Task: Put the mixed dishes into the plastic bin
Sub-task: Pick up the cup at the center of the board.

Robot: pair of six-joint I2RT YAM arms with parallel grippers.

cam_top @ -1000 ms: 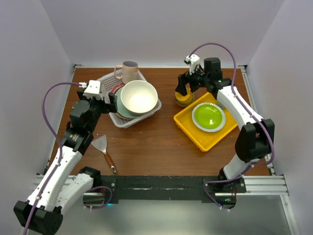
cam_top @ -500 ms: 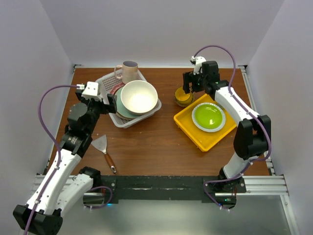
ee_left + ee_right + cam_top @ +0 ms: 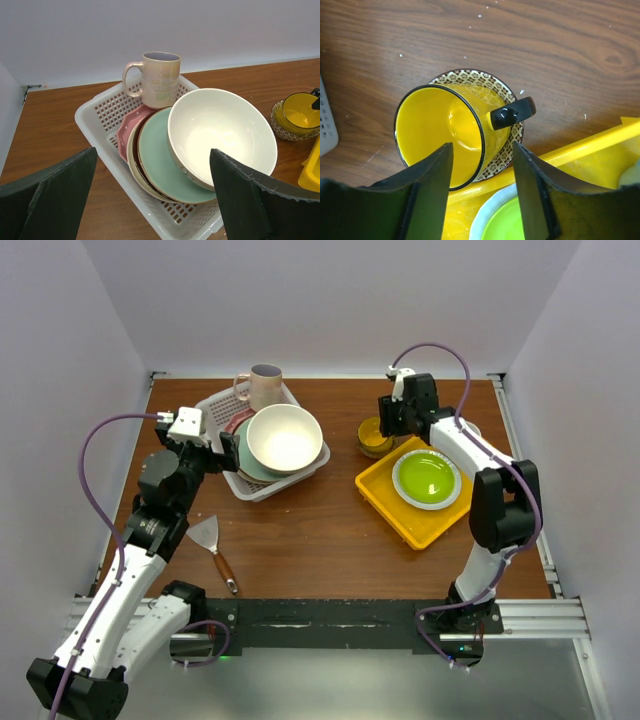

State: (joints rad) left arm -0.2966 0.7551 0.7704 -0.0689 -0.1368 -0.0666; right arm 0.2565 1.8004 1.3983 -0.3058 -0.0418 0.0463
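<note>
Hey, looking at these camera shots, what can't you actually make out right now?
Left wrist view: the cream bowl covers much of the plates in the bin, so their number is unclear.
Right wrist view: the bottom edge cuts off the green plate.
Right wrist view: whether the right fingers touch the yellow mug cannot be told.

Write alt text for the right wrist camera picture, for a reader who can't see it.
A yellow mug with a black handle stands on a patterned coaster on the wooden table, seen from above between the open dark fingers of the right gripper. The edge of a yellow tray and a lime-green plate show at the bottom.
</note>
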